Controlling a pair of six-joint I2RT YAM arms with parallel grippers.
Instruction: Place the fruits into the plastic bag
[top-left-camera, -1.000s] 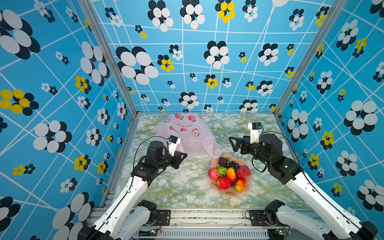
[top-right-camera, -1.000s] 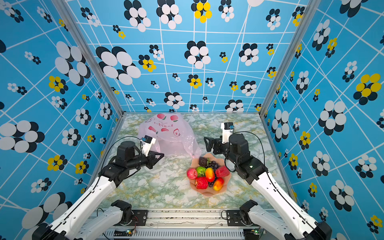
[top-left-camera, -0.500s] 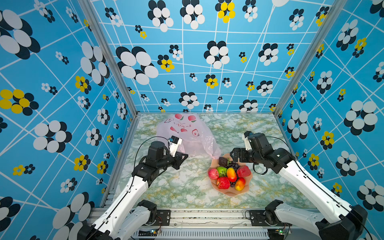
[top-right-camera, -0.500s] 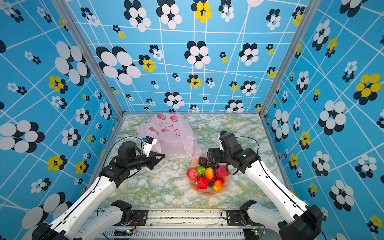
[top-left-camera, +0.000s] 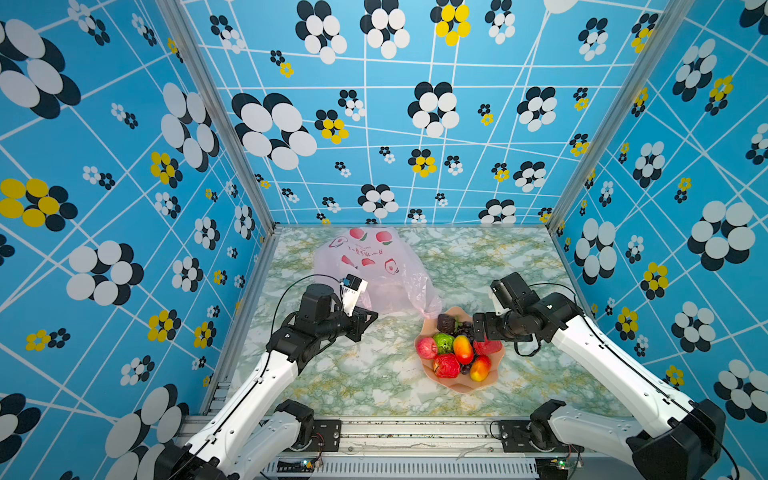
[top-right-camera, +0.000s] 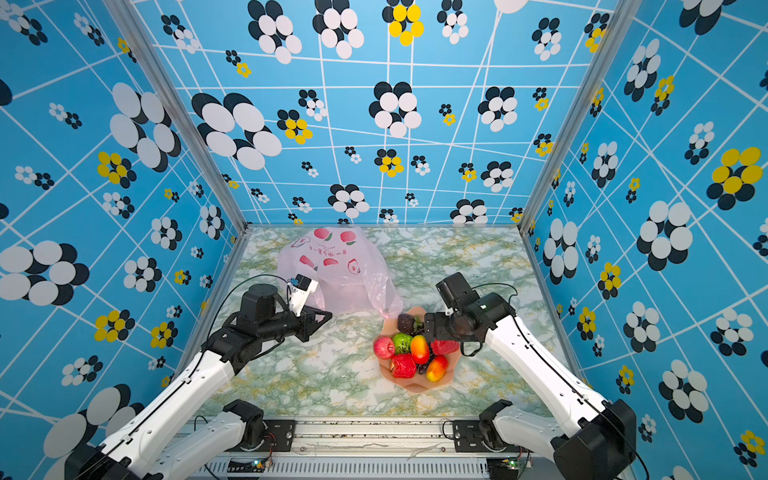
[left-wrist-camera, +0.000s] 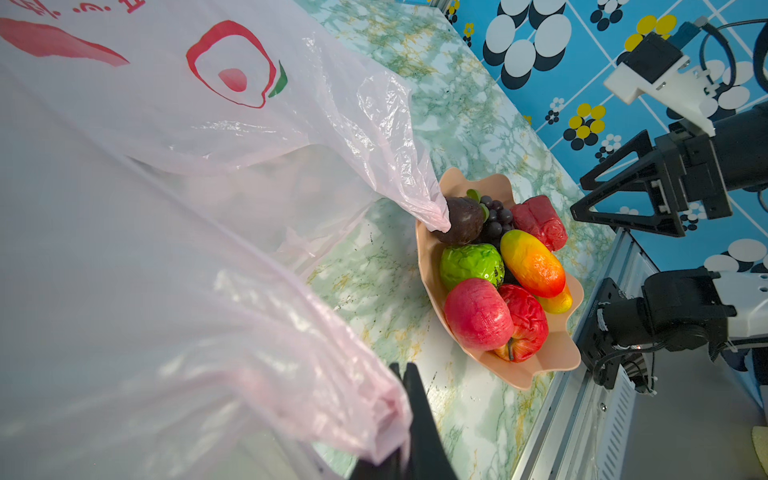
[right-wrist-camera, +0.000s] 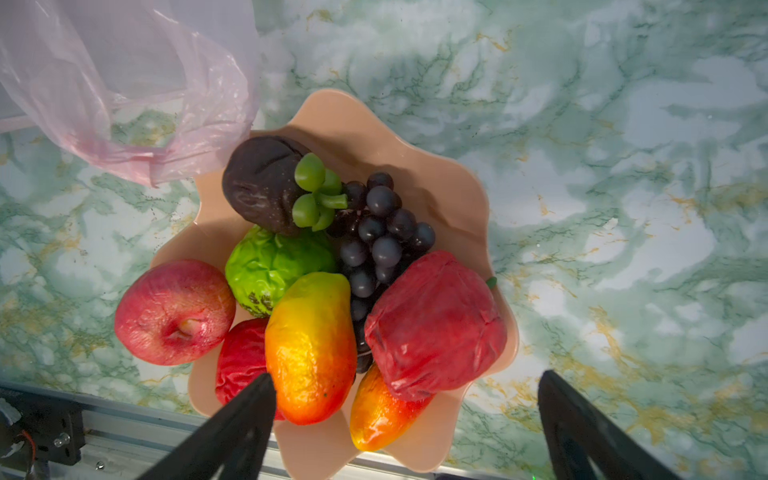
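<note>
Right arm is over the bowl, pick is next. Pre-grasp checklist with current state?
1. Left gripper clamped on the plastic bag handle: ok.
2. Right gripper open above the bowl: ok.
3. Fruits all in the bowl: ok.
4. Pick target under the jaws: ok, the red strawberry lies beneath them.
5. Bag mouth open wide enough: cannot tell.
6. Loose bag handle clear of the bowl: not ok, it lies at the rim by the dark brown piece.
</note>
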